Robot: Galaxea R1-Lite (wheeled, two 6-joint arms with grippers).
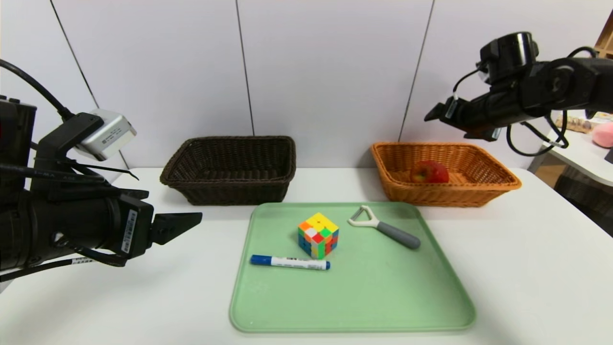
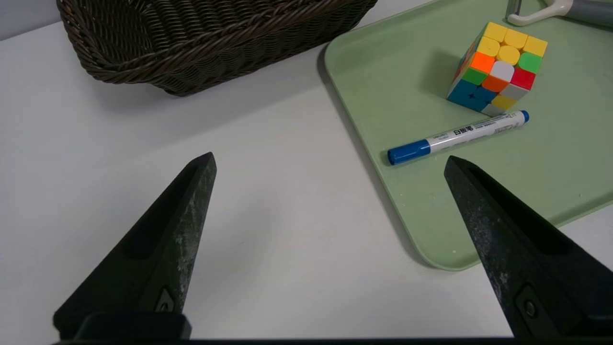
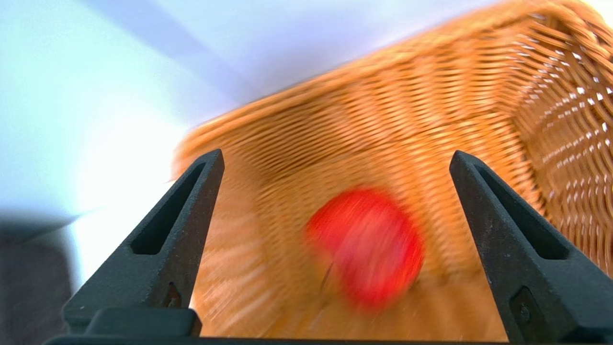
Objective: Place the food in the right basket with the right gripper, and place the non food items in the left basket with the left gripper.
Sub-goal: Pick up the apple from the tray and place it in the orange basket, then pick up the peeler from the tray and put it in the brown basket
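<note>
**Apple lying in the orange basket, three items waiting on the tray**

A white table point(image 1: 527, 268) is carrying everything. A pale green tray point(image 1: 383, 297) is sitting at its front middle. Behind the tray, along the table's back edge, a dark brown wicker basket point(image 1: 230, 167) is standing toward the left and an orange wicker basket point(image 1: 483, 172) toward the right.

The left gripper point(image 2: 330, 163) is hanging over the table's front left part, just off the tray's left edge, its jaws spread wide and holding nothing. The right gripper point(image 3: 337, 158) is hanging above the orange basket, jaws gaping wide, nothing between them.

A red apple point(image 1: 429, 172) is lying on the orange basket's floor. On the tray's back half, a scrambled, many-coloured puzzle cube point(image 1: 318, 235) is sitting near the middle. A peeler point(image 1: 383, 227) with a grey handle and white head is lying toward the back right corner. A white marker point(image 1: 289, 261) with a blue cap is lying just in front of the cube.
</note>
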